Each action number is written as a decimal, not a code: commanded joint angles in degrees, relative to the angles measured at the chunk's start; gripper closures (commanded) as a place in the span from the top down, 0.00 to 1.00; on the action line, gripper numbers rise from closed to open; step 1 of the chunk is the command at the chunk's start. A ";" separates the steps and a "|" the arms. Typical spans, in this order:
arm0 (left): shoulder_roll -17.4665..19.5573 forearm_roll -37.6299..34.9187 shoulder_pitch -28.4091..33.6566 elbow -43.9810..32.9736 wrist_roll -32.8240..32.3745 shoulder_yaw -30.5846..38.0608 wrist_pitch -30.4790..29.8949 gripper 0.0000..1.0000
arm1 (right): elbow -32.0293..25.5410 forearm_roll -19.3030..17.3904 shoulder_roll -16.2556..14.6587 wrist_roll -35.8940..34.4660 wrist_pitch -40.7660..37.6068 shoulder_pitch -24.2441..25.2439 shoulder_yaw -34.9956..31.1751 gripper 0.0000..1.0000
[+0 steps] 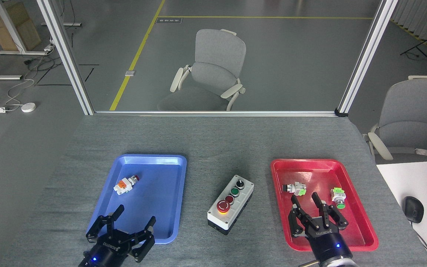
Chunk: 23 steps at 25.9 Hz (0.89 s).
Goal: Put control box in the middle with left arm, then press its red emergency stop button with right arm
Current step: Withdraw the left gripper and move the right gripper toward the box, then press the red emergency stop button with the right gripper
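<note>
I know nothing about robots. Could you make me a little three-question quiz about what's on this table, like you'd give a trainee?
1. True or false: the control box lies inside the blue tray.
2. Which button on the box sits nearest the robot? A) green button B) black knob C) red emergency stop button
3. Fill in: the right gripper hovers over the ___ tray.

Key
1. False. It stands on the grey cloth table, between the blue tray and the red tray.
2. C.
3. Red. Its fingers are partly closed, holding nothing; the left gripper is open, at the blue tray's near edge.
</note>
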 commanded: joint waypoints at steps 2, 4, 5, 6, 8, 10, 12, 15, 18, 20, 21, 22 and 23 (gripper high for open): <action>-0.86 0.65 0.61 0.44 0.02 13.32 -4.54 0.99 | 0.03 0.37 0.55 -0.04 -4.65 0.07 1.51 0.18; -0.86 1.79 -0.97 2.19 0.02 15.17 -4.46 0.99 | 0.30 0.90 1.43 0.05 -4.83 0.07 3.36 0.00; -0.86 1.97 -1.93 3.34 0.02 15.43 -4.28 0.99 | 0.74 0.90 1.61 0.05 -4.74 -0.02 4.59 0.00; -0.77 1.97 -2.99 4.83 0.11 15.69 -3.93 0.99 | 1.00 0.90 2.05 -0.04 -4.39 -0.19 6.17 0.00; -0.77 2.05 -5.36 7.82 0.11 17.27 -3.75 0.99 | 1.35 1.43 3.28 -0.04 -3.77 -0.54 8.98 0.00; -0.86 2.05 -7.38 10.28 0.11 19.82 -3.75 0.99 | 1.53 2.83 4.33 -0.04 -2.63 -0.72 10.83 0.00; -0.86 1.97 -8.00 11.51 0.64 20.88 -3.75 0.99 | 2.14 3.63 5.21 -0.04 -0.96 -1.33 12.59 0.00; -0.86 2.14 -8.79 13.36 1.95 21.32 -3.05 0.99 | 4.51 3.71 5.39 0.14 0.80 -2.92 14.69 0.00; -1.30 2.58 -9.93 15.29 1.95 22.28 -0.15 0.99 | 6.54 3.71 5.74 1.54 3.52 -4.32 16.54 0.00; -2.00 3.90 -11.69 16.96 1.95 22.28 2.31 0.99 | 8.12 3.71 6.18 1.63 4.58 -5.03 17.16 0.00; -2.09 4.43 -12.04 17.40 1.95 22.28 3.10 0.99 | 9.08 3.71 6.35 1.54 5.02 -5.64 17.68 0.00; -2.27 4.95 -12.04 17.31 1.95 22.28 3.37 0.99 | 10.40 3.71 6.44 1.02 5.81 -6.17 18.47 0.00; -2.44 5.39 -12.13 17.40 1.87 22.28 3.45 0.99 | 12.34 3.80 6.88 0.58 6.77 -6.96 19.35 0.00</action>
